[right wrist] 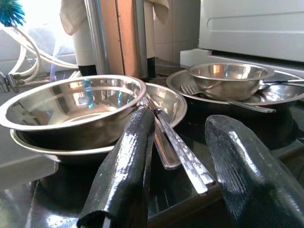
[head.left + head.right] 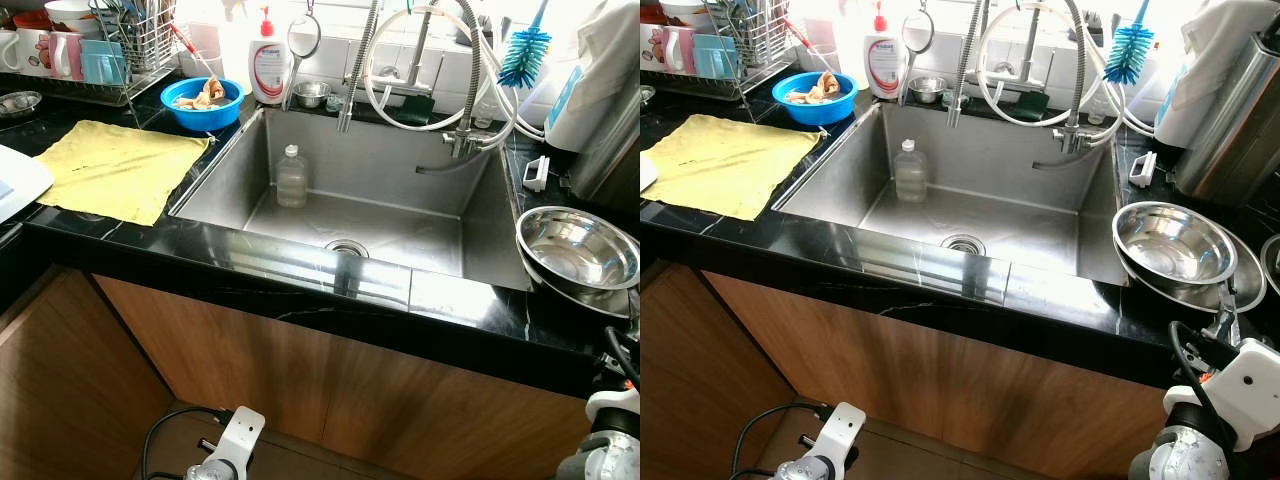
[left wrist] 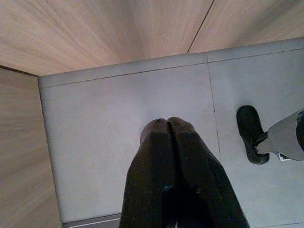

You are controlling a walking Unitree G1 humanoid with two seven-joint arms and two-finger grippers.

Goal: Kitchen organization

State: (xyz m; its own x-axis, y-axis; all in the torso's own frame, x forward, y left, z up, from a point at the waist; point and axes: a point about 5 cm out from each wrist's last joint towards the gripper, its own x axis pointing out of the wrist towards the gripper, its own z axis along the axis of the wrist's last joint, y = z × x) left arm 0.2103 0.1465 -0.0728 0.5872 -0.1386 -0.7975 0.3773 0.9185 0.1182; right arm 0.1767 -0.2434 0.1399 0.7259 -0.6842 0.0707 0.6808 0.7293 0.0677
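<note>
Starting out: we have right tool [image 1: 178,190] apart, near the stacked steel bowls [image 2: 1170,243] on the surface [image 2: 1060,300]; left tool [image 3: 167,130] together, idle. Nothing sorted yet.

Ahead of the open right gripper [image 1: 175,190], stacked steel bowls [image 1: 71,107] and protruding utensil handles [image 1: 178,152] block the way; some of the handles lie between its fingers.

My left arm [image 2: 222,450] hangs low with its left gripper [image 3: 167,124] pointing down, the two black fingers pressed together. My right arm [image 2: 1210,420] is bent up higher, and its right gripper [image 1: 190,147] has its fingers spread wide apart.
</note>
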